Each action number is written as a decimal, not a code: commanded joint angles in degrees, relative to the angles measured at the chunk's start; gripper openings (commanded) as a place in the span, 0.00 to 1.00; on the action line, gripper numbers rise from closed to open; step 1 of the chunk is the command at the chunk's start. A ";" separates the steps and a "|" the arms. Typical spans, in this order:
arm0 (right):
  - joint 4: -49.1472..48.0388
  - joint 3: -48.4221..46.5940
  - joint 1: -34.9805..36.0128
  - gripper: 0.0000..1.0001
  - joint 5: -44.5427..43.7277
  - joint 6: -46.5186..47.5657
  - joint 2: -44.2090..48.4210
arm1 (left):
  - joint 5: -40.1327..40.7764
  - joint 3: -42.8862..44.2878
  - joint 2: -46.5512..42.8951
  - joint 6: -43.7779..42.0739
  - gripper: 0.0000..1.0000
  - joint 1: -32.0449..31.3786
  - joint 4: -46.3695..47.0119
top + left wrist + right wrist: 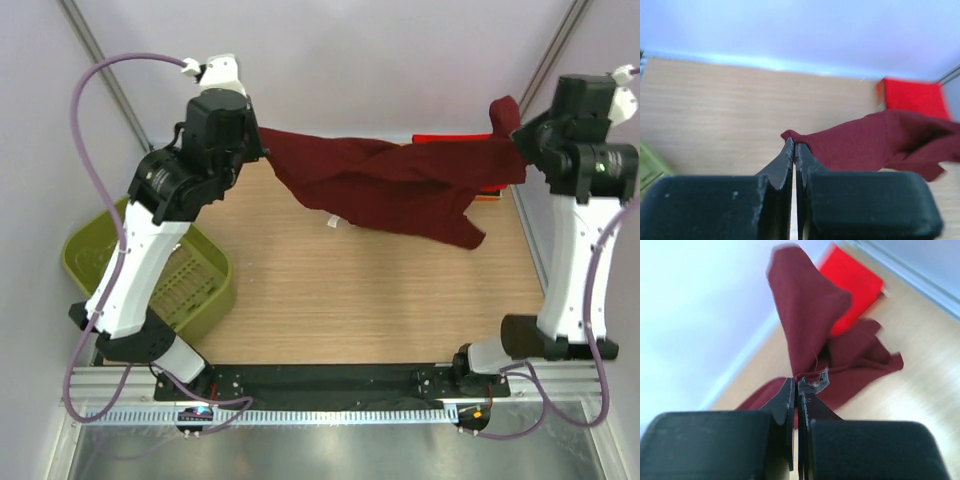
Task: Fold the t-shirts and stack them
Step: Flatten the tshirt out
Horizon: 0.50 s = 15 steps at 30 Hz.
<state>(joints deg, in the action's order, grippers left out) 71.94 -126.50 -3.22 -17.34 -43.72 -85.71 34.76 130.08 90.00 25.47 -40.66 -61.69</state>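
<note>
Left fingers (782,167) and right fingers (785,400) each pinch only a thin edge of the maroon shirt (390,185), which hangs twisted in the air between them over the desk (380,300), so I reckon a harder pull could yank a corner loose and drop it crumpled.

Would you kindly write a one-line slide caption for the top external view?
Left gripper and right gripper hold the maroon t-shirt stretched over the table, green basket at left.
</note>
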 commanded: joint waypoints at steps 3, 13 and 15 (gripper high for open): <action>-23.20 8.76 -0.20 0.01 0.56 -2.41 18.07 | 0.84 -0.35 -9.29 2.47 0.00 0.41 19.55; -10.63 7.74 -0.20 0.01 -4.28 -6.99 26.21 | -6.63 -5.26 -17.04 9.50 0.00 0.32 17.93; -8.24 15.00 -0.20 0.01 -2.26 -5.67 28.14 | -8.30 -11.23 -17.57 11.87 0.00 0.32 14.95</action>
<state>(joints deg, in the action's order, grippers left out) 55.20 -118.74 -3.25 -19.99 -49.04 -56.10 29.67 124.75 70.74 32.97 -40.51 -43.94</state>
